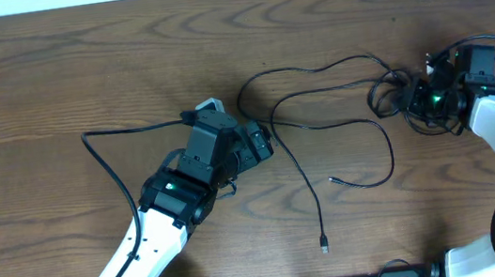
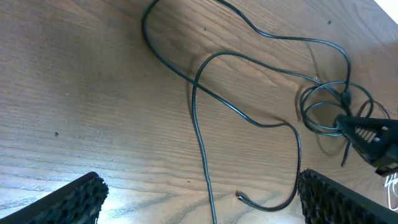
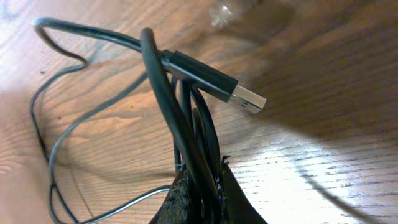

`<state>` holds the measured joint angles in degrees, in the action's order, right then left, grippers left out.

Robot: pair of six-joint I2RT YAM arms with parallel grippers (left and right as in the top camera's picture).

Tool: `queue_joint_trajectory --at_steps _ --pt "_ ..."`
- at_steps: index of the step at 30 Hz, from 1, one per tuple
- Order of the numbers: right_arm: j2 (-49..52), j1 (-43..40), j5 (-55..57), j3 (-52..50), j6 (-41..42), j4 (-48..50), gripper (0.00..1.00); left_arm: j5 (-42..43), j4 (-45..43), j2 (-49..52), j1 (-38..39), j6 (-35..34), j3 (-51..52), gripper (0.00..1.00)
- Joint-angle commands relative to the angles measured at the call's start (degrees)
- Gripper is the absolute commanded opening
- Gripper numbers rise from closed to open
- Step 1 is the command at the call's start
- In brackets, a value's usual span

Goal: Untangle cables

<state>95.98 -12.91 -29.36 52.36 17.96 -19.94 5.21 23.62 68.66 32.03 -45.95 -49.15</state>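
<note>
Clamps R gripper (image 3: 205, 183) on bunched cables (image 3: 163, 93) at far right, holds L gripper (image 2: 200, 186) wide apart over loose runs near centre; risks cinching knot tighter if pulled w/ several strands pinched.

cables (image 3: 199, 74) on table (image 1: 32, 80), bunched rightward (in right hand (image 3: 202, 186))
</note>
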Motion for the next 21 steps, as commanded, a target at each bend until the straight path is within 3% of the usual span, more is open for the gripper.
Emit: queue_joint_trajectory --at_steps 1,6,11,13,14,16,19,20,21 --pt "-5.44 -0.76 -11.34 0.44 -1.6 1.03 0.01 -0.35 0.15 -0.52 -0.24 1.38 0.07 0.98" --pt "-12.61 -0.35 -29.05 0.46 -5.49 3.69 0.01 -0.37 0.13 -0.52 -0.26 1.4 0.07 0.98" --pt "-19.37 0.9 -27.69 0.46 -11.52 0.33 0.01 -0.37 0.13 -0.52 -0.26 1.4 0.07 0.98" --pt "-21.53 1.75 -17.84 0.46 -11.65 -3.15 0.02 -0.9 0.13 -0.52 -0.26 1.42 0.07 0.98" --pt "-22.71 2.82 -3.85 0.46 -11.63 -7.91 0.02 -1.97 0.17 -0.52 -0.26 1.49 0.07 0.98" --pt "-22.91 3.89 8.92 0.46 -10.88 -12.46 0.01 -2.1 0.15 -0.52 -0.26 2.6 0.07 0.98" --pt "-22.8 4.83 25.31 0.46 -5.11 -18.64 0.02 -2.16 0.35 -0.52 -0.26 2.93 0.07 0.98" --pt "-22.8 4.81 27.76 0.46 -2.84 -19.32 0.05 -2.43 0.35 -0.52 -0.26 2.93 0.07 0.98" --pt "-22.8 4.81 29.16 0.46 -1.25 -19.54 0.19 -2.99 0.35 -0.52 -0.26 2.93 0.07 0.98"
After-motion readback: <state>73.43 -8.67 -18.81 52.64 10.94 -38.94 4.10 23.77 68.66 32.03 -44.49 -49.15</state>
